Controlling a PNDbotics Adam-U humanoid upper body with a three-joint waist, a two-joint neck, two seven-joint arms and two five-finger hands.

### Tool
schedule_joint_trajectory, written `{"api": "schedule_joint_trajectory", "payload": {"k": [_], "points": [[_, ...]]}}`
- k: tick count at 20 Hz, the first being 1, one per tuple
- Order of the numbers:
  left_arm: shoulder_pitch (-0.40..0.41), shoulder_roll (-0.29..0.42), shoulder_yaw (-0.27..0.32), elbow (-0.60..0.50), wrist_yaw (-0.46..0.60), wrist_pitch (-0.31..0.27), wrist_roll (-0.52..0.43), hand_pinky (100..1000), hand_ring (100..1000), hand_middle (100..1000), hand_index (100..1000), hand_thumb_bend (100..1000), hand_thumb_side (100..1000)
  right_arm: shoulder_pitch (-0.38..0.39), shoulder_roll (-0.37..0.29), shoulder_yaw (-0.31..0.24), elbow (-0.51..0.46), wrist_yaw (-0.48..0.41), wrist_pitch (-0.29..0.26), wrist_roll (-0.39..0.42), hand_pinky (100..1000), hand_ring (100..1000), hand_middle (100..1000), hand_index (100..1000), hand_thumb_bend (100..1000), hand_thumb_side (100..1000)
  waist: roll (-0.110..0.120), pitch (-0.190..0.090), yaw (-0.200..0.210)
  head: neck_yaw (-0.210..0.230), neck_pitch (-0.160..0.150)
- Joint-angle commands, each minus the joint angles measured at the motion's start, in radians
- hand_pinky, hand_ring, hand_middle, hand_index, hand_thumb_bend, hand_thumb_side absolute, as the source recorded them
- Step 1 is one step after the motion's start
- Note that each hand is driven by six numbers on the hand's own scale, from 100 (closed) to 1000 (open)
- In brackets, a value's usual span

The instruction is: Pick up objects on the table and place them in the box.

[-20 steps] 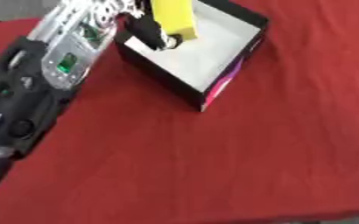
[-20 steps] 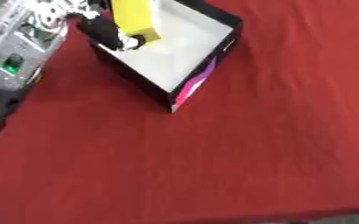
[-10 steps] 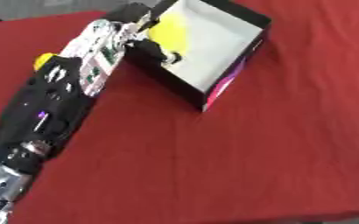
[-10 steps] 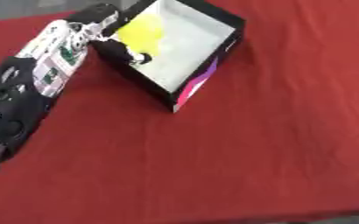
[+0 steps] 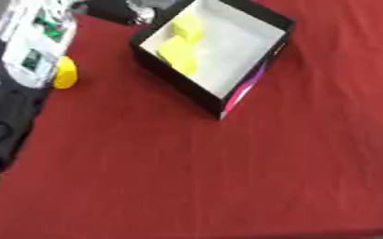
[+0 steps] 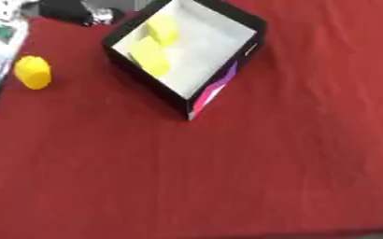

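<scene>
Our left hand (image 5: 113, 10) is too far out of view for us to tell its fingers' state, while the yellow lump (image 6: 33, 72) beside the box (image 6: 227, 79) looks light and rigid, best taken across its sides.

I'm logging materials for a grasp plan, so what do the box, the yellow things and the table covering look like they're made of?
The box looks like thin matte cardboard: flat, sharp-edged walls, black outside, white inside. The yellow pieces inside it look soft and dull, perhaps foam or sponge. The yellow thing on the cloth is rounder, its material unclear. The red covering looks like matte fabric with faint creases.
</scene>
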Motion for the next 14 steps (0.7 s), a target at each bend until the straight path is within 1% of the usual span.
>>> {"api": "schedule_joint_trajectory", "payload": {"k": [1,3,5,7,10,11,14], "points": [[0.012,0.128,0.033,-0.051,0.034,0.004,-0.075,863,819,763,900,765,492,-0.006,-0.052,-0.014,-0.013,-0.004,-0.002,-0.003,888,808,767,886,550,542,-0.014,-0.023,0.008,-0.011,-0.001],[0.041,0.172,0.043,-0.037,0.016,0.003,-0.11,862,819,760,899,782,485,-0.001,-0.054,-0.014,-0.014,-0.004,-0.002,-0.002,887,808,768,886,552,541,-0.018,-0.023,0.014,-0.016,-0.001],[0.066,0.192,0.055,-0.004,-0.01,0.004,-0.128,861,820,761,897,775,480,0.001,-0.054,-0.015,-0.015,-0.004,-0.002,-0.002,887,808,768,886,558,538,-0.024,-0.02,0.013,-0.017,-0.001],[0.084,0.198,0.066,0.043,-0.022,0.004,-0.14,863,823,762,896,772,483,0.002,-0.052,-0.016,-0.017,-0.004,-0.001,-0.001,888,808,768,886,552,541,-0.03,-0.017,0.009,-0.008,-0.001],[0.098,0.196,0.07,0.108,-0.043,-0.011,-0.155,876,840,781,890,800,499,0.003,-0.049,-0.017,-0.018,-0.005,-0.001,-0.004,888,808,767,886,547,544,-0.036,-0.012,0.003,0.01,-0.001],[0.102,0.192,0.069,0.129,-0.049,-0.019,-0.167,892,860,813,894,820,521,0.003,-0.048,-0.017,-0.018,-0.004,-0.001,-0.005,887,807,767,886,548,543,-0.037,-0.009,0.0,0.016,-0.001],[0.105,0.185,0.062,0.196,-0.055,-0.054,-0.228,902,867,798,892,901,541,0.004,-0.045,-0.017,-0.016,-0.002,0.001,-0.009,888,807,767,886,544,545,-0.038,-0.003,-0.004,0.024,-0.001]]}}
